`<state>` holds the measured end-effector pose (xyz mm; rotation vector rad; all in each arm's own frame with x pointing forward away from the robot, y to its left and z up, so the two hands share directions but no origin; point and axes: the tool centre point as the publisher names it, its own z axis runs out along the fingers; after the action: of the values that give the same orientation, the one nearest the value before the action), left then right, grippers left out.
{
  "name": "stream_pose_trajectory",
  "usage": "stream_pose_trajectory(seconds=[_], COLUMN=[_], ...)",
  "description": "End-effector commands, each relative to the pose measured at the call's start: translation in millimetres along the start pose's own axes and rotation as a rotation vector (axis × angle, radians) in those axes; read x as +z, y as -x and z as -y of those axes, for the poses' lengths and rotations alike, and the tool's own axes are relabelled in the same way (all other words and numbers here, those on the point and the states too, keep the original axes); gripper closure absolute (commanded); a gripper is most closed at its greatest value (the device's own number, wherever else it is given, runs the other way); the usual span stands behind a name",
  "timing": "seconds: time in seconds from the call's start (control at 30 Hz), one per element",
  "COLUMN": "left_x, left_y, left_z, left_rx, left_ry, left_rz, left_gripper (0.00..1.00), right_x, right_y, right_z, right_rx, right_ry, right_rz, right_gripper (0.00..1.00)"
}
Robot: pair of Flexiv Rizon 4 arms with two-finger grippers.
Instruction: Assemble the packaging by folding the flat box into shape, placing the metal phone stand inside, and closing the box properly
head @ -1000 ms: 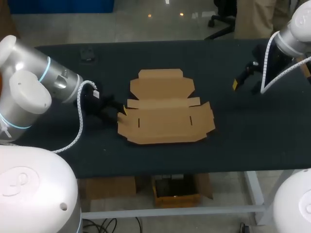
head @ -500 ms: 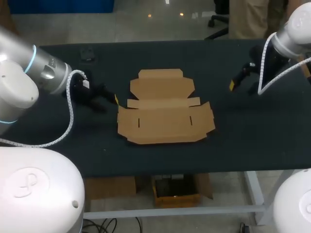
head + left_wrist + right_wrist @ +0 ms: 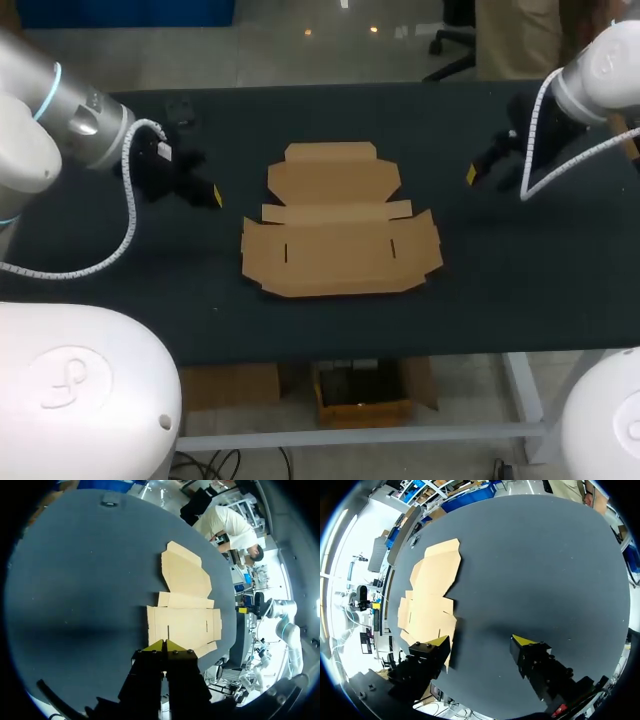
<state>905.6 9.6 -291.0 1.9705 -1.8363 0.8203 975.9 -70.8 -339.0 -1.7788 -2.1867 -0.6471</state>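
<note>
The flat brown cardboard box [image 3: 340,235] lies unfolded in the middle of the dark table, its lid panel pointing to the far side. My left gripper [image 3: 213,196] hovers to the left of the box, clear of its edge. In the left wrist view its yellow tips [image 3: 163,646] meet with nothing between them, and the box [image 3: 182,605] lies ahead. My right gripper [image 3: 472,175] hangs to the right of the box, well apart from it. In its own view the right gripper [image 3: 481,641] is open and empty, with the box [image 3: 432,590] off to one side. No metal phone stand shows.
A small dark object [image 3: 180,108] rests near the table's far left edge. It also appears in the left wrist view as a small dark object [image 3: 109,501] far beyond the box. Bare tabletop [image 3: 520,260] surrounds the box.
My left arm has drawn back leftward from the box's left edge and its fingers have closed. My right gripper has shifted slightly left and its fingers have narrowed a little.
</note>
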Motion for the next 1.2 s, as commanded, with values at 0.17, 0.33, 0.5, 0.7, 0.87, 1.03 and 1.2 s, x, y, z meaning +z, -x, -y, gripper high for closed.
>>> stream_pose_trajectory(seconds=[0.17, 0.33, 0.5, 0.7, 0.87, 1.03, 1.2], left_x=[-1.0, -3.9, -4.4, -4.4, -4.4, -4.4, 6.2], left_y=[0.6, 2.8, 2.0, 2.0, 2.0, 2.0, -4.1], left_z=[14.7, 27.2, 36.6, 36.6, 36.6, 36.6, 44.7], left_rx=[0.014, 0.027, 0.001, 0.001, 0.001, 0.001, 0.025], left_ry=[0.021, 0.033, 0.069, 0.069, 0.069, 0.069, 0.077], left_rz=[0.002, -0.001, 0.009, 0.009, 0.009, 0.009, 0.019], left_gripper=[1.0, 1.0, 1.0, 1.0, 1.0, 1.0, 1.0], right_x=[7.5, 8.1, 7.9, 7.9, 7.9, 7.9, 7.9], right_y=[-4.7, -8.8, -10.9, -10.9, -10.9, -10.9, -10.9], right_z=[-5.3, -13.5, -18.9, -18.9, -18.9, -18.9, -18.9], right_rx=[0.002, -0.01, -0.004, -0.004, -0.004, -0.004, -0.004], right_ry=[0.051, 0.067, 0.057, 0.057, 0.057, 0.057, 0.057], right_rz=[0.004, -0.012, -0.028, -0.028, -0.028, -0.028, -0.028], right_gripper=[1.0, 1.0, 1.0, 1.0, 1.0, 1.0, 1.0])
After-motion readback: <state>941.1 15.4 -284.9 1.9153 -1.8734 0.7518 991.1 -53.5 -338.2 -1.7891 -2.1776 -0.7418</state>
